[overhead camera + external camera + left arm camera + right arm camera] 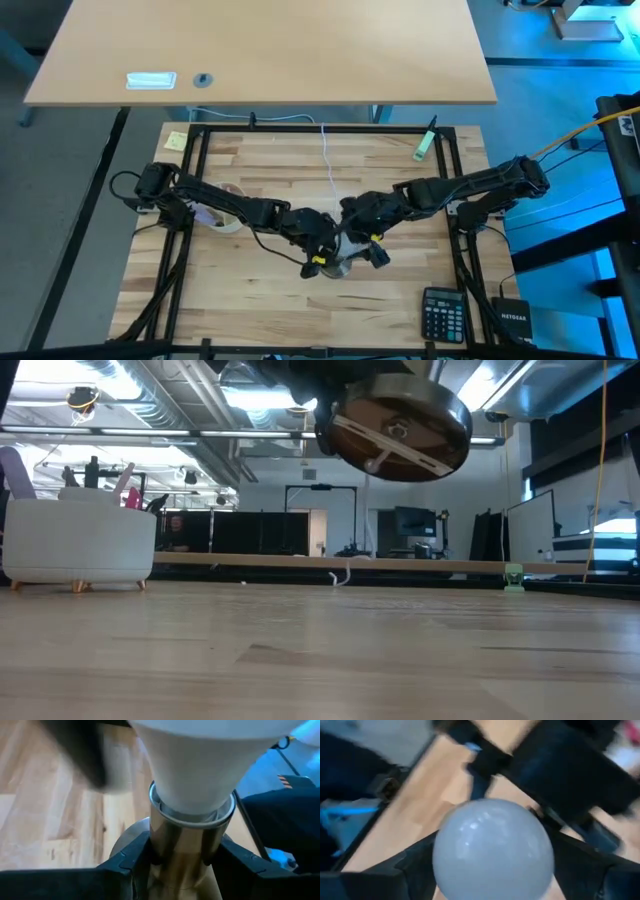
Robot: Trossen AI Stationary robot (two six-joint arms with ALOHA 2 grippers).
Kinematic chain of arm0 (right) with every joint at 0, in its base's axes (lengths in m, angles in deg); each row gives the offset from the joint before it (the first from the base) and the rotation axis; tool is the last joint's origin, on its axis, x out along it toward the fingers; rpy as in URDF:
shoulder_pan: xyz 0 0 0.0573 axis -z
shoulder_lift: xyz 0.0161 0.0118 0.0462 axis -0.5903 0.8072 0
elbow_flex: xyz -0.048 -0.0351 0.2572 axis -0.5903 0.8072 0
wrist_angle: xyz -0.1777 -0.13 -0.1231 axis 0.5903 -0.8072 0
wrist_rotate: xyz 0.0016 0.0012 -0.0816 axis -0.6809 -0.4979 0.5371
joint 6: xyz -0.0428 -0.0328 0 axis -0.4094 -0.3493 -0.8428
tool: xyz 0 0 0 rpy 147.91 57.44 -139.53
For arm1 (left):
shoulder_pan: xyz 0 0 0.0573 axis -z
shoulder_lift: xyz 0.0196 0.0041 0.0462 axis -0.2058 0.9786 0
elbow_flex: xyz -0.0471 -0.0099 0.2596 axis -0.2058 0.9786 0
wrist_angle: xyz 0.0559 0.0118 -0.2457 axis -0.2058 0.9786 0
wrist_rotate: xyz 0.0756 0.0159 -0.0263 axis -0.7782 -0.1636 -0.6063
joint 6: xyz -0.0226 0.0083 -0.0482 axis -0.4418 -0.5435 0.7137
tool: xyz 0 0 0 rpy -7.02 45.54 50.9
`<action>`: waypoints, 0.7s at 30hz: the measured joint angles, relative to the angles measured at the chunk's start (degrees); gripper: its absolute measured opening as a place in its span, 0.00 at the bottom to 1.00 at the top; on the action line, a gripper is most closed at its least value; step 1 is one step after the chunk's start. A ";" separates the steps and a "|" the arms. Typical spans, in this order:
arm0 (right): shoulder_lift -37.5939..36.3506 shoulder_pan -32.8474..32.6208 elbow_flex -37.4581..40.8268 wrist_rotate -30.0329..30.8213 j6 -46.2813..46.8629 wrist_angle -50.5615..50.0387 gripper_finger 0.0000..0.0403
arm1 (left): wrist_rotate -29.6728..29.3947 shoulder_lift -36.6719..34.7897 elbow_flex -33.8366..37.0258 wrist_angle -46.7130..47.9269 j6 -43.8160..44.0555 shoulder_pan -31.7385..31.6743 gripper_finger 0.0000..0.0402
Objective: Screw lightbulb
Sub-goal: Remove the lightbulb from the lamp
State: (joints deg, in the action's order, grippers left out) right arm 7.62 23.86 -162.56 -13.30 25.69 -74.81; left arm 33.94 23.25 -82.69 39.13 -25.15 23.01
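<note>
Here, lightbulb (492,847) dome toward right claw (492,870)

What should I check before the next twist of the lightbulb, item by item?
1. Right gripper jaws closed on the lightbulb: no, they are opening.
2. Left gripper jaws clamped on the socket stem: ok.
3. Lightbulb base seated in the socket mouth and in line with it: ok.
4. Thread fully home: cannot tell; a grey ring shows at the joint.
5. Socket held clear above the table: ok.
6. Cord free of both arms: cannot tell.
</note>
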 joint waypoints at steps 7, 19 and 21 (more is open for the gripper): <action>-0.02 -0.08 -2.94 6.89 5.84 -8.61 0.92 | -2.74 0.00 -0.02 0.83 0.72 -0.04 0.39; -0.13 0.01 -10.90 8.84 17.87 -33.05 0.93 | -21.60 1.30 -0.02 4.09 3.18 0.04 0.40; -0.13 -0.02 -10.22 8.91 18.87 -34.85 0.93 | -22.17 2.66 -0.02 3.34 3.92 -0.11 0.40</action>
State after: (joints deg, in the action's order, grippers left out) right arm 7.48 23.84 -172.78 -4.38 44.56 -109.66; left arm 11.77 25.91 -82.71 42.47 -21.23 22.90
